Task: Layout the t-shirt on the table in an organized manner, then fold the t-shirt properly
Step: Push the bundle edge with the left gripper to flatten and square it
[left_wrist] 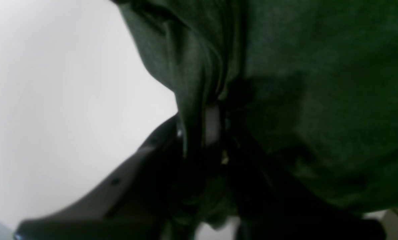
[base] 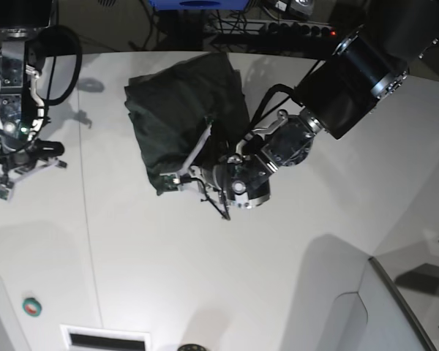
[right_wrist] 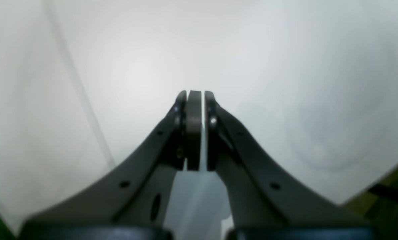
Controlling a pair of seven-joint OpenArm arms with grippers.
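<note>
The left pincer is clamped nearly shut on a bunched fold of the t-shirt; in the left wrist view dark green cloth fills the gap between its jaws and drapes away up and to the right. In the base view that left pincer sits at the near lower corner of the t-shirt, low over the worktop, with the arm reaching in from that view's upper right across the garment.

The right pincer is closed with nothing between its jaws, only bare white surface and a thin seam line ahead of it. In the base view the right pincer hangs at the far left edge, well apart from the shirt.

The shirt lies as a fairly flat, roughly rectangular folded bundle in the upper middle of the worktop; sleeves and collar cannot be told apart. Its bulk extends up and away from the gripped corner, so the bundle's longer run points from the left pincer toward the far edge. The left arm is plainly the nearer; the right would have to cross open worktop toward the shirt's left side to take a second corner.
</note>
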